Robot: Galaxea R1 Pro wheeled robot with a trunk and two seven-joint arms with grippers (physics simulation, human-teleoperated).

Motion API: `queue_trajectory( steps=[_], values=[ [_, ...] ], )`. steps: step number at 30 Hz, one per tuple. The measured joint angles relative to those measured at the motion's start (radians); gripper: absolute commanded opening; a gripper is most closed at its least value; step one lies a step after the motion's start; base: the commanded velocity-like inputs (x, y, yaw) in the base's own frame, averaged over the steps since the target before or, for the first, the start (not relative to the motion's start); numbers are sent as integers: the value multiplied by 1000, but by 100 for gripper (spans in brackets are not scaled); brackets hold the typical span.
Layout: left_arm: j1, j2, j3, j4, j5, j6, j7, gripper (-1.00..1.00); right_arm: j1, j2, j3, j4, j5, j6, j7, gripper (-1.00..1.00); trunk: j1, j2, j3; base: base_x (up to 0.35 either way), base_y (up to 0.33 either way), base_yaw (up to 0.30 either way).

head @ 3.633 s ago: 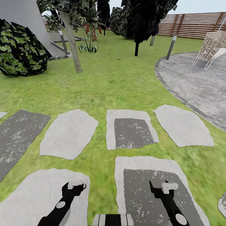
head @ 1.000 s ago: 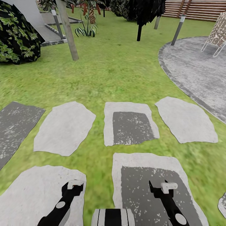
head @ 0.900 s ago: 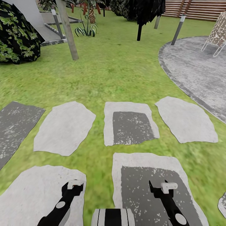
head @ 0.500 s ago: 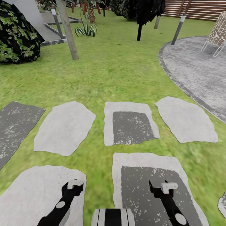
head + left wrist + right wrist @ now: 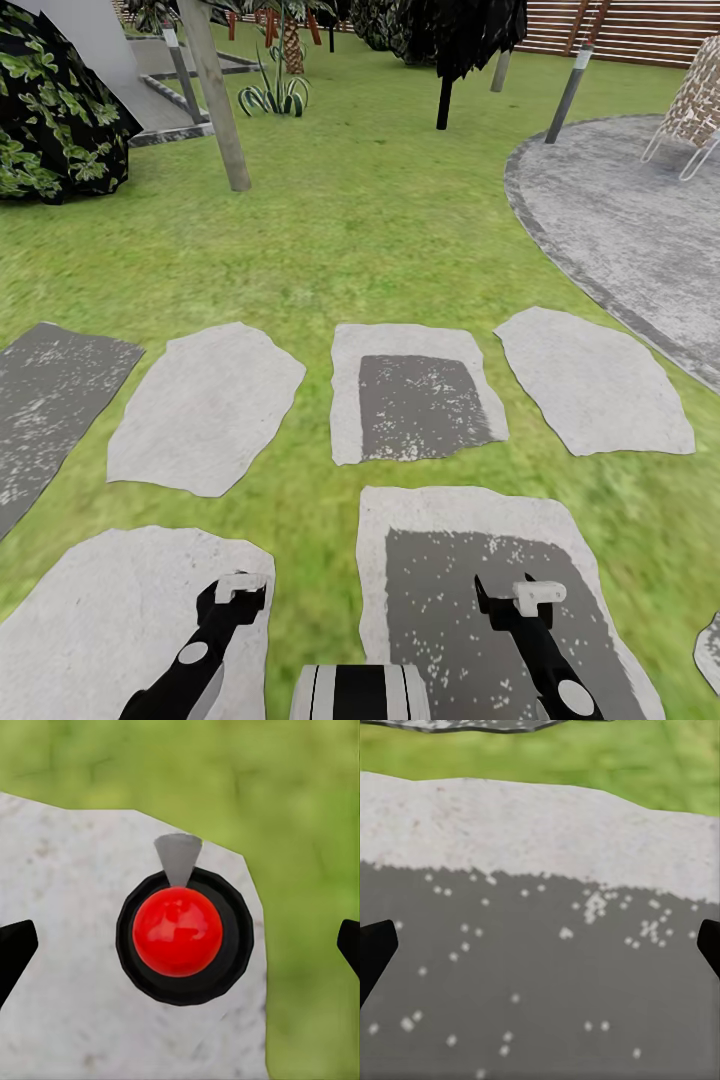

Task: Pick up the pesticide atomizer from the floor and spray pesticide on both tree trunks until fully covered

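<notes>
The pesticide atomizer is in view. On the floor, a green lawn [image 5: 380,230], a pale grey-beige tree trunk [image 5: 215,95] leans at the far left, its foliage cut off by the frame. A second pale trunk [image 5: 500,70] stands farther back under dark foliage. My left gripper [image 5: 240,590] [image 5: 180,945] hangs open over a pale stepping stone [image 5: 67,967]. My right gripper [image 5: 530,595] [image 5: 540,945] hangs open over a dark-centred stone [image 5: 480,590]. Both are empty, with black fingertips [image 5: 15,952] [image 5: 375,952] at the frame edges. A red dome in a black ring [image 5: 178,932] shows between the left fingers; it is the atomizer.
Several stepping stones [image 5: 205,405] cross the grass ahead of me. A grey paved circle [image 5: 640,220] with a wicker chair [image 5: 695,110] lies to the right, a bollard lamp [image 5: 568,95] at its edge. A black-trunked tree [image 5: 443,100], a leafy bush [image 5: 55,110], a striped palm [image 5: 275,95] and a slat fence [image 5: 620,35] stand beyond.
Since 3.6 s ago the whole view has shifted, so the camera moved and the far trees sit higher in the frame. Over the last second nothing has visibly changed; both grippers keep their pose.
</notes>
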State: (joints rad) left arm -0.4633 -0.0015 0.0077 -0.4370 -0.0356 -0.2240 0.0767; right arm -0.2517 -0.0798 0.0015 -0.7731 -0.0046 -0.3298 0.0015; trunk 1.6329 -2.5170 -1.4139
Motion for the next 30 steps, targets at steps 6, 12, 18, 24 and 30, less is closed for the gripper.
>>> queue_trajectory(
  steps=[6, 12, 18, 24, 30],
  values=[
    [0, 0, 1, 1, -1, 0, 0, 100, 0, 0, 0, 0, 0, 0, 0, 100, 0, 0, 0, 0, 0, 0],
    [0, 0, 1, 0, -1, 0, 0, 100, 0, 0, 0, 0, 0, 0, 0, 100, 0, 0, 0, 0, 0, 0],
    [0, 0, 2, 0, -1, 0, 0, 100, 0, 0, 0, 0, 0, 0, 0, 100, 0, 0, -8, 0, 0, 0],
    [0, 0, 2, 0, -1, 0, 0, 100, 0, 0, 0, 0, 0, 0, 0, 100, 0, 0, -15, 0, 0, 0],
    [-1, 0, 3, 0, -1, 0, 0, 100, 0, 0, 0, 0, 0, 0, 0, 100, 0, 0, -15, 0, 0, 0]
  ],
)
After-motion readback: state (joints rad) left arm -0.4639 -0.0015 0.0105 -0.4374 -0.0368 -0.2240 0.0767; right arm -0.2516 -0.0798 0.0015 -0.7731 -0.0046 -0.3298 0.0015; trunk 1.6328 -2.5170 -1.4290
